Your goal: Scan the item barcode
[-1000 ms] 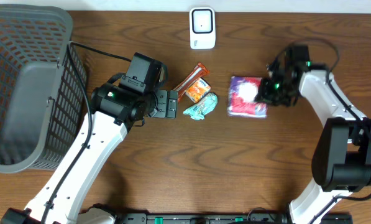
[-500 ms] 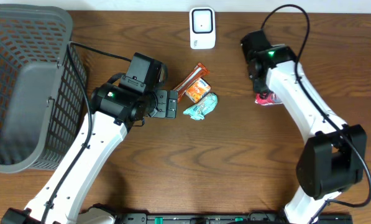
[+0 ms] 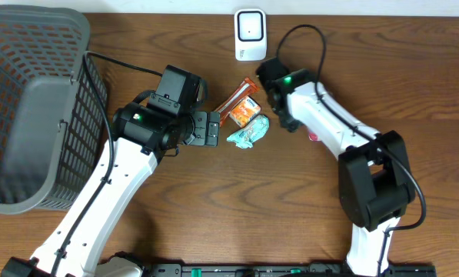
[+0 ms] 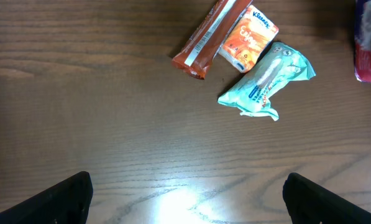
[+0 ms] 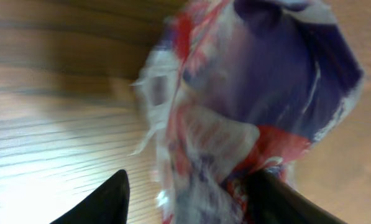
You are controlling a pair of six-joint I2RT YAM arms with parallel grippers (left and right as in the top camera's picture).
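Note:
A purple, red and white crinkly packet (image 5: 247,106) fills the right wrist view, blurred, above the wooden table. It lies between the fingers of my right gripper (image 5: 191,186). The jaws are open: a gap shows at the left finger (image 5: 104,199), while the right one (image 5: 278,199) is against the wrapper. From overhead the right gripper (image 3: 294,125) sits below the white scanner (image 3: 250,35), and only a pink edge of the packet (image 3: 314,137) shows under the arm. My left gripper (image 4: 187,202) is open over bare wood, its place overhead (image 3: 211,128) being just left of the other items.
A brown bar (image 3: 235,100), an orange tissue pack (image 3: 245,112) and a teal wipes pack (image 3: 249,132) lie together between the two grippers. A dark mesh basket (image 3: 29,108) stands at the far left.
The right arm has swung left with the packet, from the right side to just below the scanner, and its jaws have come apart. The left arm has not moved.

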